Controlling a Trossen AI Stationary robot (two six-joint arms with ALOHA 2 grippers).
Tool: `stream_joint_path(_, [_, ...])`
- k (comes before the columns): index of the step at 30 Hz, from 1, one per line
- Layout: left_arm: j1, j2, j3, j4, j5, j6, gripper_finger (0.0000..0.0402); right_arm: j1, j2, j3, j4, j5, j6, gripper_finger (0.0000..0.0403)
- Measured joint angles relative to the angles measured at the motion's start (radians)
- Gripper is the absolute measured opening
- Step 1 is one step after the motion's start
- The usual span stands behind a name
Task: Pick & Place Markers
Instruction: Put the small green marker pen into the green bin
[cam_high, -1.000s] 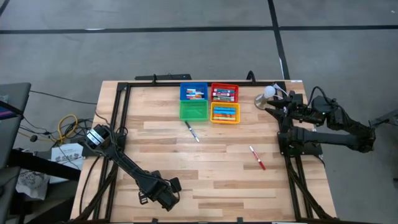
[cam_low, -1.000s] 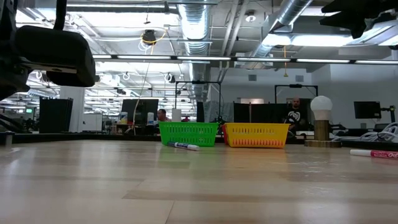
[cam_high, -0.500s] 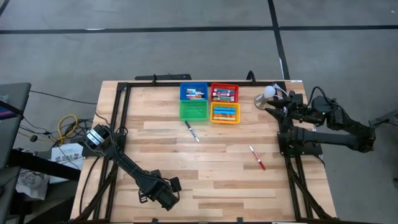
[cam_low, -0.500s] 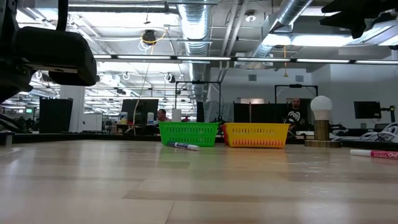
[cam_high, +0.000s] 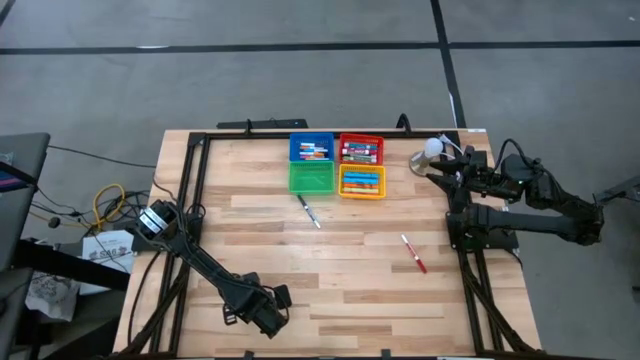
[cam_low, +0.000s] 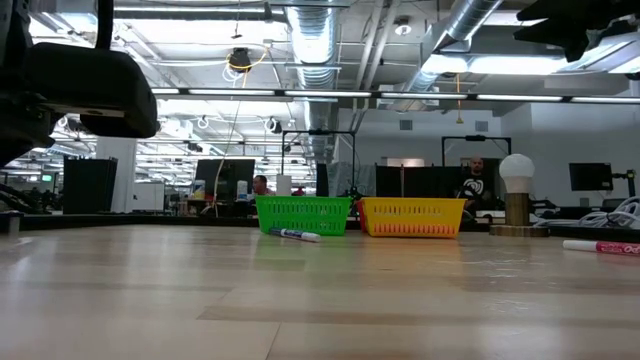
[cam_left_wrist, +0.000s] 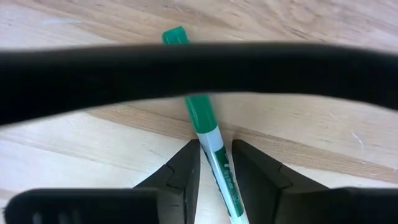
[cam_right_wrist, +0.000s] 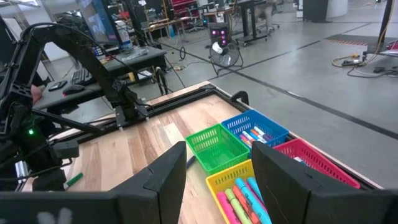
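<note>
left gripper is sitting low at the near edge of the table, fingers closing on a green-capped marker (lying on the wood between them). right gripper is hovering by the far right corner, jaws apart, holding nothing. blue-capped marker is lying just before the green bin; red marker is lying farther right.
</note>
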Motion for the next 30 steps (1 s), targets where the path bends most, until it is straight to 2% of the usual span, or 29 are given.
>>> stream_joint_path(3, [0.000, 0.000, 0.000, 0.001, 0.000, 0.009, 0.0084, 0.000, 0.000, 0.000, 0.000, 0.000, 0.000, 0.0170])
stream_joint_path(9, [0.001, 0.000, 0.000, 0.002, 0.000, 0.023, 0.0031, 0.000, 0.000, 0.000, 0.000, 0.000, -0.001, 0.0170])
stream_joint_path(13, [0.005, 0.000, 0.000, -0.002, -0.002, 0.047, 0.0030, 0.000, 0.000, 0.000, 0.000, 0.000, -0.001, 0.0170])
stream_joint_path(18, [0.018, -0.002, 0.000, -0.001, 0.004, 0.081, 0.0050, 0.000, 0.000, 0.000, 0.000, 0.000, -0.001, 0.0170])
stream_joint_path(25, [0.032, -0.013, -0.003, -0.003, 0.007, 0.146, 0.0035, 0.000, 0.000, 0.000, 0.000, 0.000, -0.001, 0.0170])
stream_joint_path(30, [0.033, -0.031, -0.006, -0.017, -0.036, 0.159, 0.0051, 0.000, 0.000, 0.000, 0.000, 0.000, -0.001, 0.0170])
